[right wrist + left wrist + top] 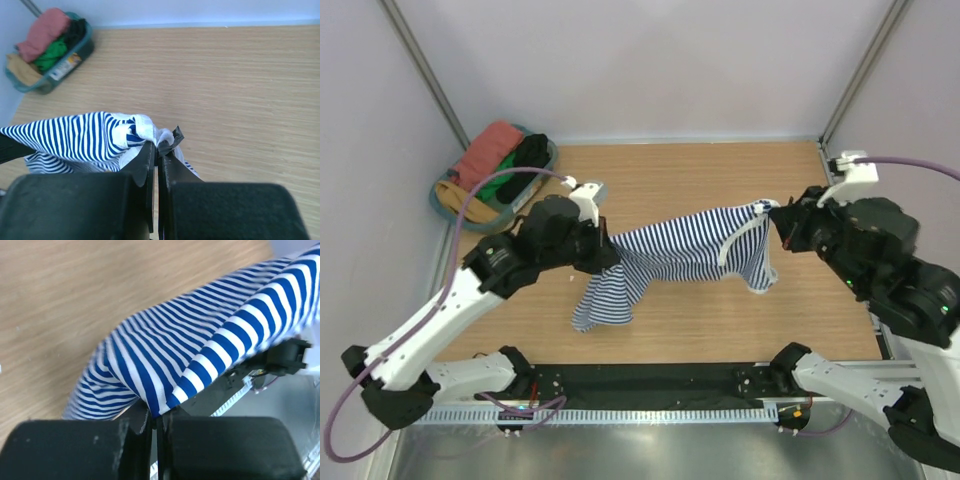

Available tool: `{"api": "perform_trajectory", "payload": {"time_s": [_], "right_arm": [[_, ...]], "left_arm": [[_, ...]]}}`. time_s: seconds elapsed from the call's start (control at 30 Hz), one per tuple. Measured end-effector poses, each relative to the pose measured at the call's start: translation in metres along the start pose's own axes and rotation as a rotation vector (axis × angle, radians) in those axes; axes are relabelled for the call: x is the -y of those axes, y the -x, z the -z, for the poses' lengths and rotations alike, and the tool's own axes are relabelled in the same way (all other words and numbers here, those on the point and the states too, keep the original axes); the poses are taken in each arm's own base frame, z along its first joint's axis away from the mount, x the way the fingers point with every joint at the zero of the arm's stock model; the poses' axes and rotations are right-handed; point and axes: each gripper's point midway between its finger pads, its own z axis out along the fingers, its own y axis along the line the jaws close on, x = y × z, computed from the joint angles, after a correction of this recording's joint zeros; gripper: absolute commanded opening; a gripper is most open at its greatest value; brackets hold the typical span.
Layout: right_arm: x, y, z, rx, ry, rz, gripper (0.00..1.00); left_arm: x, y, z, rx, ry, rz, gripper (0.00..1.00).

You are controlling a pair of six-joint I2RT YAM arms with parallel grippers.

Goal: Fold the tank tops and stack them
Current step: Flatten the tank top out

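Striped top [680, 250] spans mid tbl [720, 170], basket [82, 52] fills far-L corner, rest open

Wooden table [700, 175], pale lilac walls [650, 60]

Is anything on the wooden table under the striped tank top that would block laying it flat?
Nothing visible. The navy-and-white striped cloth tank top hangs over bare wooden tabletop; the teal basket of clothes sits apart in the far left corner.

Blue-and-white striped tank top [680, 245] with white trim; light wood-grain table [720, 170]; teal basket [85, 50] of pink, green, black, tan clothes [498, 155].
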Motion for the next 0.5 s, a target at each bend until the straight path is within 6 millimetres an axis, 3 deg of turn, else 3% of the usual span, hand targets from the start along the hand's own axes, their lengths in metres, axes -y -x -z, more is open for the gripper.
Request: {"api": "perform_trajectory", "payload": {"time_s": [0.1,0.27,0.3,0.37,0.4,0.47,0.5], "right_arm": [[0.010,-0.021,-0.035,-0.087,-0.107,0.047,0.01],[0.049,-0.063,-0.128,-0.282,-0.285,0.041,0.01],[0.063,-0.076,-0.151,-0.336,-0.316,0.019,0.08],[0.090,-0.098,-0.188,-0.417,-0.371,-0.033,0.68],[0.107,-0.111,-0.206,-0.457,-0.413,-0.061,0.88],[0.130,-0.130,-0.228,-0.510,-0.466,-0.097,0.89],[0.138,-0.139,-0.236,-0.532,-0.483,-0.114,0.83]], "left_arm": [[-0.027,-0.017,-0.038,-0.140,0.037,0.059,0.00],[-0.124,-0.054,-0.116,-0.388,0.254,0.243,0.05],[-0.135,-0.057,-0.125,-0.412,0.286,0.255,0.17],[-0.158,-0.059,-0.142,-0.471,0.380,0.244,0.46],[-0.166,-0.053,-0.149,-0.478,0.428,0.233,0.64],[-0.178,-0.035,-0.162,-0.441,0.497,0.204,0.68],[-0.182,-0.026,-0.163,-0.420,0.525,0.195,0.70]]}}
